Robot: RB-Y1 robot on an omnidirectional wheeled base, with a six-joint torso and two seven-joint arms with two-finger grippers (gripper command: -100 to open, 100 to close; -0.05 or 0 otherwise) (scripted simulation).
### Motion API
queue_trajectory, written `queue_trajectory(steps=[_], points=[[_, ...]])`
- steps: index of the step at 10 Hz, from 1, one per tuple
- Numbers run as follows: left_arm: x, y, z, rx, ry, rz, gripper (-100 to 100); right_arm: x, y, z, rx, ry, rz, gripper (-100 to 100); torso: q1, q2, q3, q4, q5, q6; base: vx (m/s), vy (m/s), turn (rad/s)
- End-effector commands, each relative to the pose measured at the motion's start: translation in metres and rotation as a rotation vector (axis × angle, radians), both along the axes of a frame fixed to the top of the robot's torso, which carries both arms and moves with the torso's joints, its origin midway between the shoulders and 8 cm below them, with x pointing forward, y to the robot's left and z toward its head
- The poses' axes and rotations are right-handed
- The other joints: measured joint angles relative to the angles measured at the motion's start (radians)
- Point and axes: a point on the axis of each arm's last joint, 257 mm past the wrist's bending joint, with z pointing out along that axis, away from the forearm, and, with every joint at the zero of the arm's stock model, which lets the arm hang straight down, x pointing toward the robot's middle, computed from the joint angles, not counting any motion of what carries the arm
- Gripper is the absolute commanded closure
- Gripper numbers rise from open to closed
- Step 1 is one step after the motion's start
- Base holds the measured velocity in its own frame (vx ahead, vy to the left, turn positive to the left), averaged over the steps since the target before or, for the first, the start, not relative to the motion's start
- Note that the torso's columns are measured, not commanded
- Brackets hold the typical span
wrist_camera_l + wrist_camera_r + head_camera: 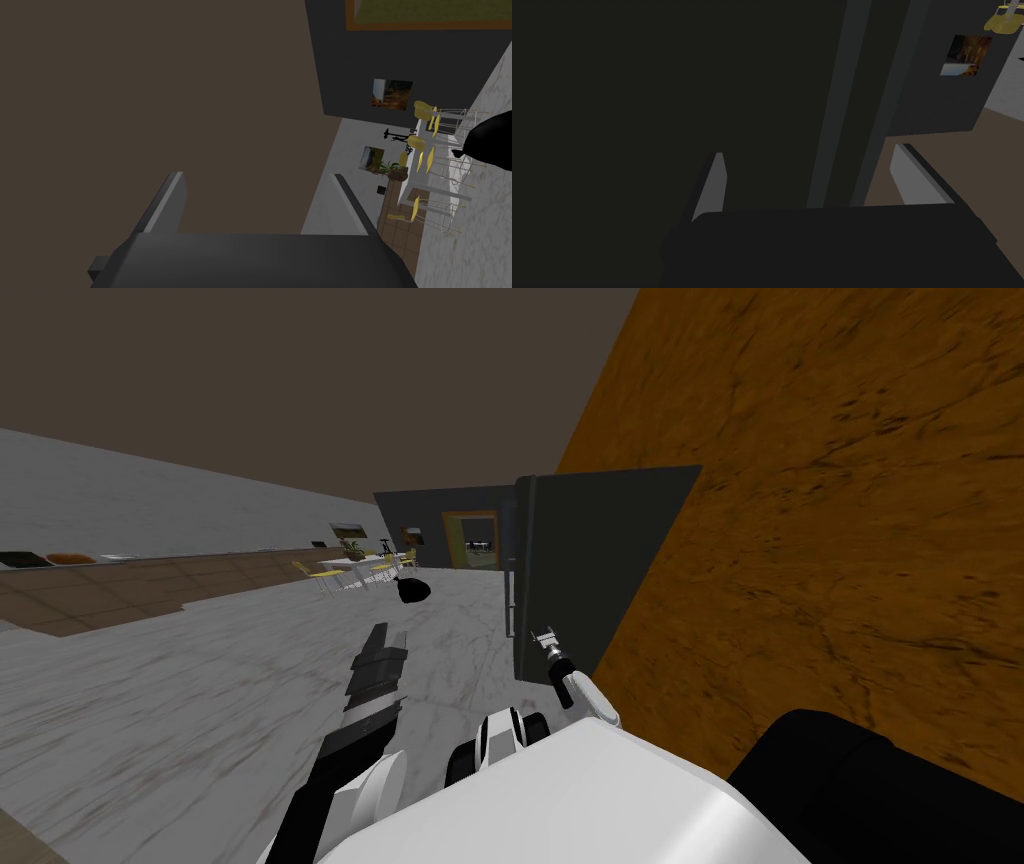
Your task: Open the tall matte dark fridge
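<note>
My right end effector [545, 638] hangs open beside the tall dark fridge [600, 568].
Head view: the fridge stands on the pale marble floor [200, 688], at the floor's edge along the brown wall [850, 538]. My right end effector is close to the fridge's lower part, near the grey handle [512, 598]. My left end effector [383, 631] reaches out over the floor, well apart from the fridge. Left wrist view: my left end effector [257, 175] is spread wide and holds nothing. Right wrist view: my right end effector [811, 152] is spread wide and empty. The fridge [662, 100] is close ahead, with a paler vertical strip [837, 100] on it between my fingers.
</note>
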Motion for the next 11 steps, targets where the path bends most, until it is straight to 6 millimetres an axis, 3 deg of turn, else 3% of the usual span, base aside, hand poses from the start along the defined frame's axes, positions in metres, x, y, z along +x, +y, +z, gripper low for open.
queue_trajectory(steps=[1, 5, 7, 11], points=[[0.000, 0.000, 0.000, 0.000, 0.000, 0.000, 0, 0.000, -0.006, -0.012, -0.110, 0.030, -0.016, -100, 0.001, -0.001, 0.000, 0.000, 0.000, 0.000, 0.054, 0.030, 0.049], [0.000, 0.000, 0.000, 0.000, 0.000, 0.000, 0, 0.001, -0.015, -0.031, -0.280, 0.078, -0.039, -100, 0.000, 0.000, 0.000, 0.000, 0.000, 0.000, 0.039, 0.019, 0.058], [0.000, 0.000, 0.000, 0.000, 0.000, 0.000, 0, 0.001, -0.015, -0.029, -0.319, 0.072, -0.035, -100, 0.000, 0.000, 0.000, 0.000, 0.000, 0.000, 0.036, 0.017, 0.023], [0.000, 0.000, 0.000, 0.000, 0.000, 0.000, 0, 0.001, -0.023, -0.042, -0.493, 0.107, -0.052, -100, 0.000, 0.000, 0.000, 0.000, 0.000, 0.000, 0.050, 0.016, 0.067]])
